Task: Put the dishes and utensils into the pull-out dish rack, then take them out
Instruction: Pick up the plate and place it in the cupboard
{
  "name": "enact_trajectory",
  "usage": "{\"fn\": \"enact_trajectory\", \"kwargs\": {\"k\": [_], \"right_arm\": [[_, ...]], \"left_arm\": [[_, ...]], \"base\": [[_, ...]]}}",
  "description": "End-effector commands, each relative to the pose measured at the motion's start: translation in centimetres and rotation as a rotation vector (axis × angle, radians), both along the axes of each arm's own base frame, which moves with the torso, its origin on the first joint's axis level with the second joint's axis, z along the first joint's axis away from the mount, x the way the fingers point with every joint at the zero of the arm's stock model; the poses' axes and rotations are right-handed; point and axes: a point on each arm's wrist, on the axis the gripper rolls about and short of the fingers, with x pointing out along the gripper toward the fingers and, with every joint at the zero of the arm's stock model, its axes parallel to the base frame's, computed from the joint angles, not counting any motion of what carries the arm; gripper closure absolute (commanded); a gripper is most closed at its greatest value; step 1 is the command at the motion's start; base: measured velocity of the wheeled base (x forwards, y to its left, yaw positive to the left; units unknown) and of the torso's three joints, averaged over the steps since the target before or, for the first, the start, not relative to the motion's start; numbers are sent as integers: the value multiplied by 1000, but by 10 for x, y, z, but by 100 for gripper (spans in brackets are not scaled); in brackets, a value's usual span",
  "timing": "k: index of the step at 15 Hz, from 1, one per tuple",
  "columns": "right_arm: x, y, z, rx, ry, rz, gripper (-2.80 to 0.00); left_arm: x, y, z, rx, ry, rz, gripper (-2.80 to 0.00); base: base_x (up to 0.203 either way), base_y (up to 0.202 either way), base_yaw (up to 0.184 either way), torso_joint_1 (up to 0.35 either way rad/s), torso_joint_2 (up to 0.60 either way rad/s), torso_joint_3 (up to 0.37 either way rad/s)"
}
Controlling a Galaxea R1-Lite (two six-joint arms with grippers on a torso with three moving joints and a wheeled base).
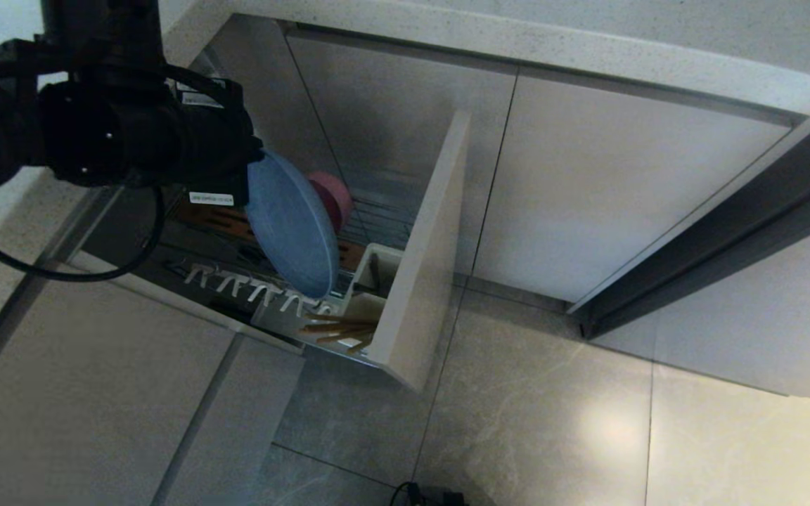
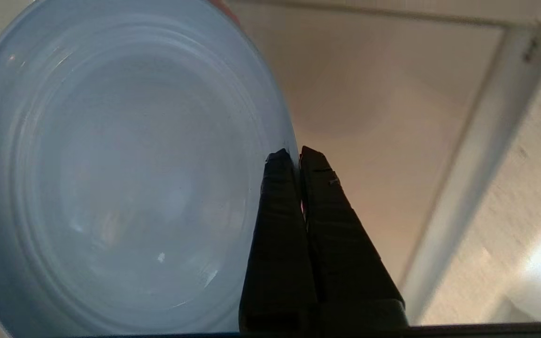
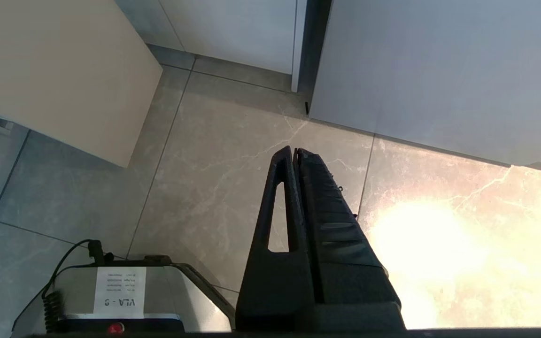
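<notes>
1. Progress looks well along: the pull-out chrome wire dish rack (image 1: 377, 232) stands drawn out of the cabinet, its flat beige front panel (image 1: 422, 260) toward the floor tiles, and all the task's things sit at or in it.
2. The wide, shallow, light-blue round plate (image 1: 292, 228) stands on edge over the row of white pegs (image 1: 250, 288), with the small round pink plastic bowl (image 1: 335, 197) just behind it.
3. The thin, light-brown wooden chopsticks (image 1: 338, 329) stand in the white utensil caddy (image 1: 373, 281), near the front panel.
4. The left claw (image 2: 295, 155) is clamped on the blue plate's rim, its two black fingers (image 2: 275, 206) pressed together with the rim between them (seen in the left wrist view).
5. The right claw (image 3: 295, 152) is closed on nothing, parked over the floor.
6. Whether the plate is being seated or lifted out cannot be told; either way, the bowl and chopsticks remain in the rack.
</notes>
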Motion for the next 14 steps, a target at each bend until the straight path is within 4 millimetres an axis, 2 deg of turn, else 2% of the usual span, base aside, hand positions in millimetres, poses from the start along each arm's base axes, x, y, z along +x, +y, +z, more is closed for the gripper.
{"fn": "enact_trajectory", "kwargs": {"k": [1, 5, 14], "right_arm": [[0, 0, 0, 0, -1, 0, 0], [0, 0, 0, 0, -1, 0, 0], [0, 0, 0, 0, -1, 0, 0]], "left_arm": [[10, -1, -6, 3, 18, 20, 0], [17, -4, -13, 18, 36, 51, 0], [20, -3, -18, 38, 66, 61, 0]], "base": [[0, 0, 0, 0, 0, 0], [0, 0, 0, 0, 0, 0], [0, 0, 0, 0, 0, 0]]}}
